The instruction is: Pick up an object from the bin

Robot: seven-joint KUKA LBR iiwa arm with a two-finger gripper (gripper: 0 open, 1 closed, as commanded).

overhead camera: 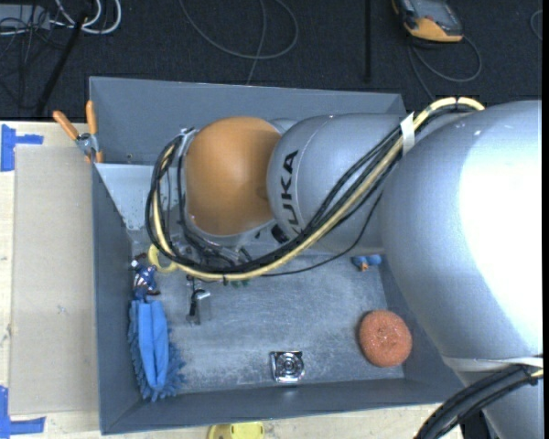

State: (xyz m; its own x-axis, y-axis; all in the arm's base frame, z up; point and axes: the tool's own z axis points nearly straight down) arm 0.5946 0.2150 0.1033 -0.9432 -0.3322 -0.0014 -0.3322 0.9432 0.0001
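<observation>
- Bin (112, 245) is plain grey.
- Fuzzy cloth (151, 346) is bright blue.
- Round scrubber (384, 338) is speckled orange-red.
- Small metal piece (286, 366) is shiny silver.
- Wrist cover (224, 172) is orange.

Grey metal bin (247, 332), floor dull and speckled, mostly bare across the middle.
- Left wall: blue fuzzy duster (151, 347) lying lengthwise along it, touching the wall.
- Just above its top end: small blue-and-white toy (145, 280).
- Left of centre: small dark metal piece (197, 304), perhaps loose on the floor; hard to tell.
- Near the front wall, centre: shiny metal clip (286, 365).
- Front right: round orange-red scrubber (384, 337), well apart from the clip.
- Right, further back: tiny blue bit (366, 262).
</observation>
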